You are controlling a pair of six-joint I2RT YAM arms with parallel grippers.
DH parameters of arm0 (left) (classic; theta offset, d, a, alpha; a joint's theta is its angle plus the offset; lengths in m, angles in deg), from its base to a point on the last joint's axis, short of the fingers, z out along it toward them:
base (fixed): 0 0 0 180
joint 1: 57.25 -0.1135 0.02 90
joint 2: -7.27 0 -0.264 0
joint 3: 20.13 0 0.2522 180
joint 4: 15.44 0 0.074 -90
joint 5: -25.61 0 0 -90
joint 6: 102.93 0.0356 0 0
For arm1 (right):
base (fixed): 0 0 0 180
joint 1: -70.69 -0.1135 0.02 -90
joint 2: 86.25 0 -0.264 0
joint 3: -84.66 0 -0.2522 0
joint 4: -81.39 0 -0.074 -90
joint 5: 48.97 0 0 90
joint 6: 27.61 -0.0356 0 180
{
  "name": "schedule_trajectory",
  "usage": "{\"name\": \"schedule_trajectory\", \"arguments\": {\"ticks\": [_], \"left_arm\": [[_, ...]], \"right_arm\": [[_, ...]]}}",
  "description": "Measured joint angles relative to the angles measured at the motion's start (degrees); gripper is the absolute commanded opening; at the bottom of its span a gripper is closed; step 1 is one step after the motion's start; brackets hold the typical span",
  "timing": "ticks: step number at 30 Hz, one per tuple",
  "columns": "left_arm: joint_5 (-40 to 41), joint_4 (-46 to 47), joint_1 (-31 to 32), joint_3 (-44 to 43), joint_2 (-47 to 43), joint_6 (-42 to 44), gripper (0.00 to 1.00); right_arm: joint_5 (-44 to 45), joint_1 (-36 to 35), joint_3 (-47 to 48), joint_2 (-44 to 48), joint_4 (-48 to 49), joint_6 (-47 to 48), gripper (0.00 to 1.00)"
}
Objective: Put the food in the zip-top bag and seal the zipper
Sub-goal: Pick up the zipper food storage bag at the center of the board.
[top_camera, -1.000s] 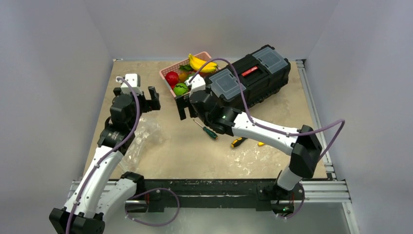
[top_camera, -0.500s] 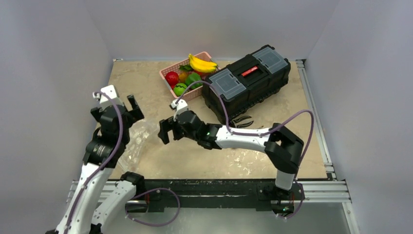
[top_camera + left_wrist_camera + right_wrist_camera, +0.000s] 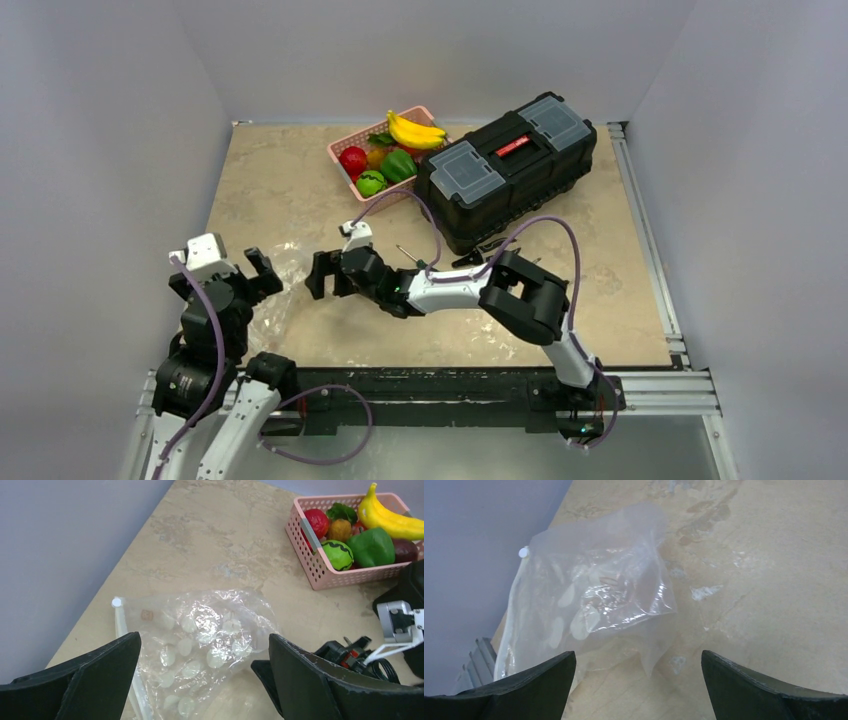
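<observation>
Beige marbled stone is seen on the desk [image 3: 300, 170], which is closed in by grey walls. The zip-top bag [image 3: 200, 640] is lying flat and crumpled near the desk's left edge, with the zipper [image 3: 121, 630] on the side toward the wall. Whether the mouth is open cannot be told. The food [image 3: 398, 160] is heaped in a pink basket [image 3: 345, 577], well apart from the bag, beside a black toolbox [image 3: 505, 165]. The left pincer [image 3: 262, 274] and the right pincer [image 3: 316, 275] are both held with jaws wide apart and empty, one at each side of the bag.

Some risks can be judged. If both thin layers are pinched together, the mouth would not be opened. The light film could also be pushed along the smooth surface, even over the edge, when it is touched from the side. As the two pincers are near each other, a collision is possible.
</observation>
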Motion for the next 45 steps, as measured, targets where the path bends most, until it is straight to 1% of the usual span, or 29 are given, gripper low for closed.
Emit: {"name": "schedule_trajectory", "arguments": {"ticks": [4,7,9,13,19,20,21,23,26,27,28,32,34,39,43,45], "left_arm": [[-3.08,-0.33,0.0,0.22,0.48,0.7,0.98],[-4.5,-0.33,0.0,0.22,0.68,1.2,0.97],[-5.22,-0.31,0.0,0.22,0.81,1.36,0.97],[-6.16,-0.28,0.0,0.22,0.81,1.66,0.96],[-6.69,-0.28,0.0,0.22,0.81,1.68,0.96],[-6.73,-0.28,0.0,0.22,0.81,1.66,0.96],[-6.8,-0.26,0.0,0.22,0.81,1.68,0.96],[-6.86,-0.17,0.0,0.22,0.81,1.75,0.96],[-7.02,-0.17,0.0,0.22,0.81,1.75,0.95],[-7.06,-0.17,0.0,0.22,0.81,1.75,0.95],[-7.06,-0.13,0.0,0.22,0.81,1.79,0.95],[-7.19,-0.09,0.0,0.22,0.81,1.88,0.95],[-7.28,-0.11,0.0,0.22,0.83,1.86,0.95],[-8.13,0.22,0.0,0.42,0.83,1.86,0.97],[-10.73,0.81,0.0,0.72,0.92,1.86,1.0],[-13.18,1.68,0.0,1.18,0.92,1.92,1.0]], "right_arm": [[-5.27,0.5,1.27,-1.95,5.33,3.45,0.99],[-8.37,0.98,1.38,-3.15,9.29,4.46,0.98],[-10.34,1.49,2.03,-4.59,11.02,4.52,0.99],[-11.1,2.84,4.15,-7.96,11.72,4.46,0.99],[-12.02,3.96,6.03,-10.64,12.24,4.5,0.99],[-12.33,4.0,6.88,-11.19,12.72,4.57,0.97],[-12.61,4.0,7.34,-11.63,13.57,4.63,0.91],[-14.03,3.98,7.65,-12.28,16.02,4.63,0.7],[-16.06,3.96,8.72,-13.6,18.86,4.9,0.33],[-16.68,3.93,9.03,-13.94,19.5,4.59,0.1],[-16.79,3.93,9.05,-14.08,20.02,4.46,0.0],[-15.91,3.93,8.41,-13.57,21.33,4.44,0.0],[-13.84,3.98,4.74,-10.75,21.64,4.9,0.0],[-9.29,5.33,-9.03,4.52,21.31,5.35,0.0],[-8.87,9.81,-19.45,18.27,23.06,3.78,0.0],[-9.33,11.85,-23.96,21.92,23.76,2.56,0.0]]}}
